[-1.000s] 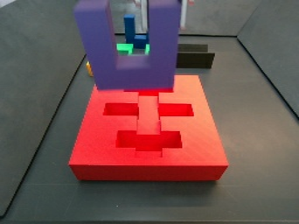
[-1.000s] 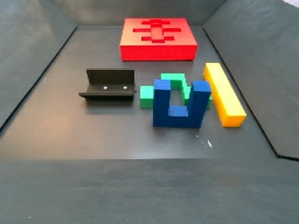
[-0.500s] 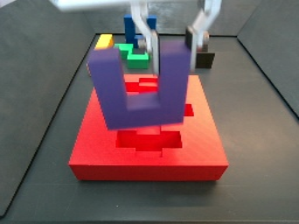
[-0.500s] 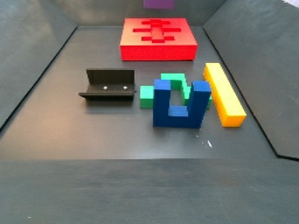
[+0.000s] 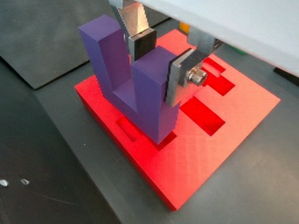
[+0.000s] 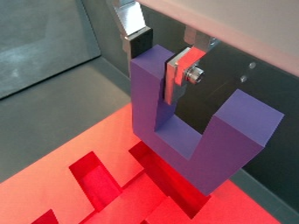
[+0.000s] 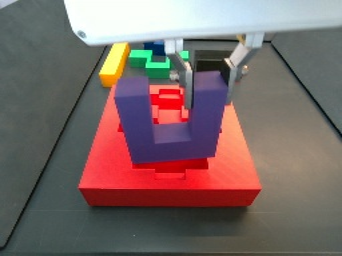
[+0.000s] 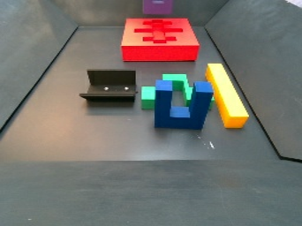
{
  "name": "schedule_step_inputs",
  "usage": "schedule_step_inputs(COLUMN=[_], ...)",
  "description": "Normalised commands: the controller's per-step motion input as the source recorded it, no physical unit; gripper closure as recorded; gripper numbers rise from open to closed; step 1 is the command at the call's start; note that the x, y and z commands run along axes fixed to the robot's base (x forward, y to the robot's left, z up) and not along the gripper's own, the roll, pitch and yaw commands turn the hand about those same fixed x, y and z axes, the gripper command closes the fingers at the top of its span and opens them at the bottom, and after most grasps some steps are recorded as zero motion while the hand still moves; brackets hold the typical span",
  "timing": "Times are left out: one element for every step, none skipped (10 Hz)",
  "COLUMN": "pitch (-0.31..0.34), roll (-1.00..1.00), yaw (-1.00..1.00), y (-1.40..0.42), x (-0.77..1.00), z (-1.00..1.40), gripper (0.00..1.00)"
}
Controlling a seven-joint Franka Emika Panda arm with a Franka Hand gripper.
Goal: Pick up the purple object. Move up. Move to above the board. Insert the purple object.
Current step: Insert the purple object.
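Observation:
My gripper (image 7: 211, 68) is shut on one upright arm of the purple object (image 7: 160, 125), a chunky U-shaped block that hangs with its arms up. In both wrist views the silver fingers clamp that arm from both sides (image 5: 162, 59) (image 6: 160, 59). The block (image 5: 117, 70) (image 6: 222, 140) hangs just over the red board (image 7: 120, 175) (image 5: 198, 166) (image 6: 105, 140), above its darker cross-shaped cutouts. I cannot tell whether its base touches the board. In a side view only the block's bottom (image 8: 158, 5) shows at the top edge, above the board (image 8: 189, 48).
Away from the board stand the dark fixture (image 8: 109, 86), a blue two-pronged piece (image 8: 183, 106), a green block (image 8: 165, 88) and a yellow bar (image 8: 227, 93). The yellow bar (image 7: 115, 62) and green block (image 7: 158, 65) also show behind the board. Dark walls ring the floor.
My gripper has come down with the purple object, from high over the board's far end to low over its cutouts. The other pieces have not moved.

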Motion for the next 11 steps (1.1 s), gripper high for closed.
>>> schedule_step_inputs(pitch=[0.12, 0.143, 0.154, 0.151, 0.114, 0.044, 0.044, 0.066, 0.034, 0.021, 0.009], roll=[0.21, 0.2, 0.19, 0.2, 0.15, 0.01, 0.03, 0.05, 0.03, 0.04, 0.04], yaw=[-0.01, -0.14, -0.19, -0.17, -0.09, -0.12, -0.11, -0.13, -0.07, -0.01, -0.01], y=[-0.06, -0.05, -0.06, -0.05, 0.0, 0.0, 0.0, 0.08, 0.06, 0.02, 0.02], x=[0.24, 0.4, 0.35, 0.29, 0.15, 0.08, 0.1, 0.01, 0.0, -0.07, -0.07], z=[-0.21, -0.22, -0.18, -0.15, -0.15, -0.15, -0.18, -0.17, -0.15, -0.13, -0.14], gripper=[1.0, 1.0, 1.0, 1.0, 1.0, 1.0, 1.0, 1.0, 1.0, 1.0, 1.0])
